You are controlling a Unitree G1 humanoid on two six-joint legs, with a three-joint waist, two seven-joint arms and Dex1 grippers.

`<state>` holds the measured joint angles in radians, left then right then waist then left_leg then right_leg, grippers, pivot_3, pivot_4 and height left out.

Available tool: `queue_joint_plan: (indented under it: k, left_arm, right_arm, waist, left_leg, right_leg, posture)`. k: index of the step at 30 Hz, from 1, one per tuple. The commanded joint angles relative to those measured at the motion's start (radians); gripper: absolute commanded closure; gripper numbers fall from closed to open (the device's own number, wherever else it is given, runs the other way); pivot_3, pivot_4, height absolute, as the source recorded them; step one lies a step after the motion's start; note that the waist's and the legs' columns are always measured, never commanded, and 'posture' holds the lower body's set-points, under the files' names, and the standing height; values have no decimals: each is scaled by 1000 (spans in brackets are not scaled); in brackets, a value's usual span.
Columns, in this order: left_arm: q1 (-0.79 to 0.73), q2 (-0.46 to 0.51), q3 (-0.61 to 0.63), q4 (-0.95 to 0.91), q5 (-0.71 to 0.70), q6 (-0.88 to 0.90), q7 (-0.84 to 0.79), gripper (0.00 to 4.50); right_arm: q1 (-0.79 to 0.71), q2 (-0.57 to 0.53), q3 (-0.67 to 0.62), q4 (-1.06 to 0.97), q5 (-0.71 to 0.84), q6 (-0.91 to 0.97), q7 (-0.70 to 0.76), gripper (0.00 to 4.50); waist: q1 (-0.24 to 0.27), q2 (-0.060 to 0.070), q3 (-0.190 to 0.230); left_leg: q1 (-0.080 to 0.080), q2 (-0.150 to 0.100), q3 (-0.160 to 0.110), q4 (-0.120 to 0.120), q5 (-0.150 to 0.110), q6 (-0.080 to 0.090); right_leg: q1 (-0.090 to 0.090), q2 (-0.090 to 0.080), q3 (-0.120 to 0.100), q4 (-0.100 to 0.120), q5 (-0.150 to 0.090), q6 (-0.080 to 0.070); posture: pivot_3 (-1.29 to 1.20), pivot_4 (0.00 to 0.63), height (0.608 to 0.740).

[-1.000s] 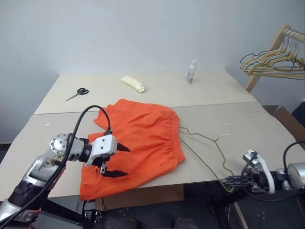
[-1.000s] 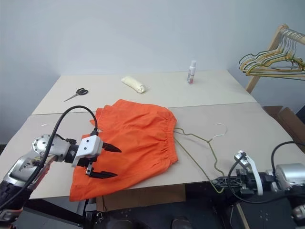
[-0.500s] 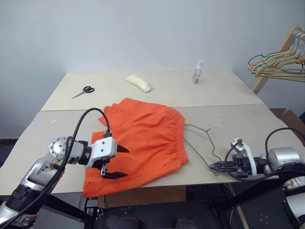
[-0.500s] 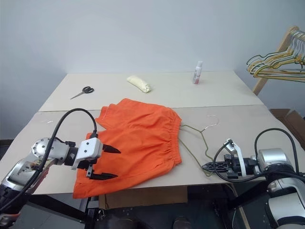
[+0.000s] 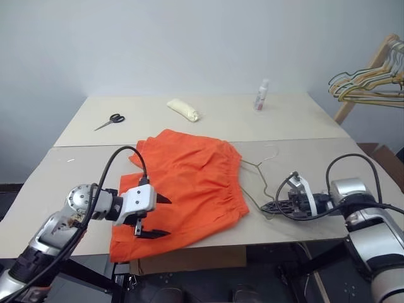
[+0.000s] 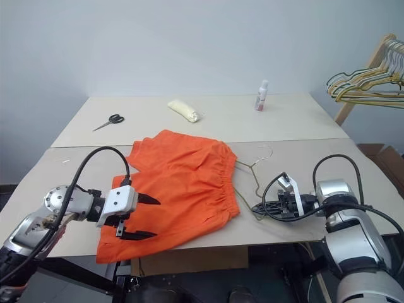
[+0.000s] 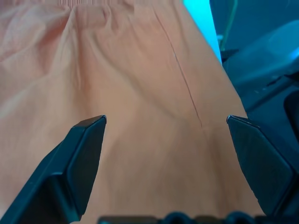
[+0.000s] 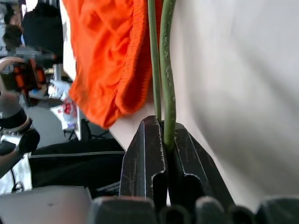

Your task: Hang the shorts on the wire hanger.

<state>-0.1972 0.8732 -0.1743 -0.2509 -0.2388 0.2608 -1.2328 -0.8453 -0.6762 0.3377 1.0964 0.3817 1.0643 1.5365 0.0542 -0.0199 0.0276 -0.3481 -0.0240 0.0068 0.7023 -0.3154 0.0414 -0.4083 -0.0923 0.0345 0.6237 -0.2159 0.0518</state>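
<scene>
Scissors (image 5: 109,120), a yellow bundle (image 5: 184,110) and a small bottle (image 5: 261,95) sit on the far table (image 5: 214,123); hangers (image 5: 366,85) hang right.

Silver-grey jointed arms, white wrist housings, looping black cables — each pincer (image 5: 154,216) two pointed black fingers.

We are finding no readable text, numbers or brand marks anywhere. The small bottle (image 5: 261,95) standing at the far side of the table (image 5: 315,158) is showing a label too small to read.
</scene>
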Motion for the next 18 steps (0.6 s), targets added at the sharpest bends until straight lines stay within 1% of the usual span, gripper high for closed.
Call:
queue_joint_plan:
  k: [1,4,6,9,15,18]
  left_arm:
    - [-14,-3,14,-26,-1,-12,12,19]
    - [-15,-9,11,-18,1,-26,10,19]
    - [-21,-16,6,-10,4,-32,10,19]
    - [-46,-32,-3,18,14,-51,7,19]
    - [-138,-79,-21,153,66,-126,19,19]
    - [-222,-110,1,251,75,-150,41,19]
  right_arm:
    - [-60,-5,-122,64,-5,-63,-52,4500]
    - [-80,-9,-185,66,-10,-81,-84,4500]
    - [-79,-10,-200,29,-26,-107,-97,4500]
    - [-55,1,-229,-65,-53,-163,-201,4500]
    - [115,-26,-255,-423,-69,-315,-249,4500]
    - [177,-41,-266,-553,-80,-372,-277,4500]
  waist:
    - [0,0,0]
    - [-1,0,0]
    - [-3,0,0]
    - [-5,1,0]
    - [-8,1,-1]
    - [-11,1,-1]
  left_leg:
    - [0,0,0,0,0,0]
    - [-1,0,0,0,0,0]
    - [-3,0,0,0,0,-1]
    - [-6,-1,0,0,1,-1]
    - [-12,-1,0,-1,1,-2]
    - [-12,-2,0,0,1,-2]
  right_leg:
    - [0,0,0,0,0,0]
    - [-2,0,0,0,0,0]
    - [-4,0,0,1,0,0]
    - [-8,-1,1,2,0,0]
    - [-14,-1,1,3,0,0]
    - [-14,-1,0,3,0,0]
  posture:
    - [162,0,740]
    - [142,0,740]
    - [128,0,740]
    - [108,0,740]
    - [78,0,740]
    - [58,0,740]
